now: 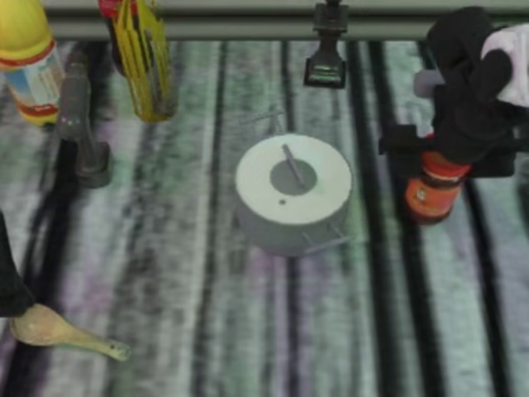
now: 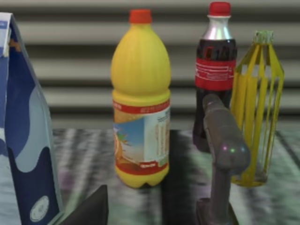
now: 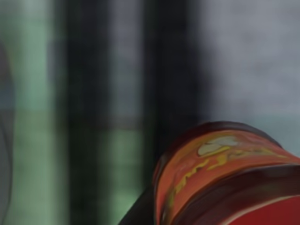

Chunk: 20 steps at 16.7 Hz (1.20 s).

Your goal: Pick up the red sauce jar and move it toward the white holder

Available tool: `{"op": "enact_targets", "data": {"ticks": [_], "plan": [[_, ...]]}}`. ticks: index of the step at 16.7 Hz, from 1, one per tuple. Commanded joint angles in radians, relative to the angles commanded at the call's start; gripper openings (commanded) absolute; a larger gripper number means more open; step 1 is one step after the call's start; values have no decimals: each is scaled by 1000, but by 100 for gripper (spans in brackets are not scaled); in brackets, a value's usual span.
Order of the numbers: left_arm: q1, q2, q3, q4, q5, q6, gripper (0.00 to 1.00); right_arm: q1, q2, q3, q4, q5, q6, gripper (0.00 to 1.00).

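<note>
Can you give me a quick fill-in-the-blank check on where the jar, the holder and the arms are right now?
1. The right gripper is at the red sauce jar, on the ____ side of the table.
2. The white holder sits near the table's ____.
3. The jar and the holder are ____, not touching.
4. The wooden spoon lies at the table's front ____ corner, by the parked left arm.

Missing words: right; middle; apart; left

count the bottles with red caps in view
2. A yellow bottle at the table's far left corner, and a cola bottle just right of it, behind the yellow-striped bottle. More may be hidden outside the views.
</note>
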Motion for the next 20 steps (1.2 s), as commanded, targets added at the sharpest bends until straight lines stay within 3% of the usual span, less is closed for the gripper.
{"op": "enact_targets", "data": {"ticks": [5,18,20], "plan": [[0,0,0,0,0,0,100,0,9,-8,17,1,0,0],[0,0,0,0,0,0,100,0,9,-8,17,1,0,98],[0,0,0,0,0,0,100,0,9,-8,17,1,0,100]]}}
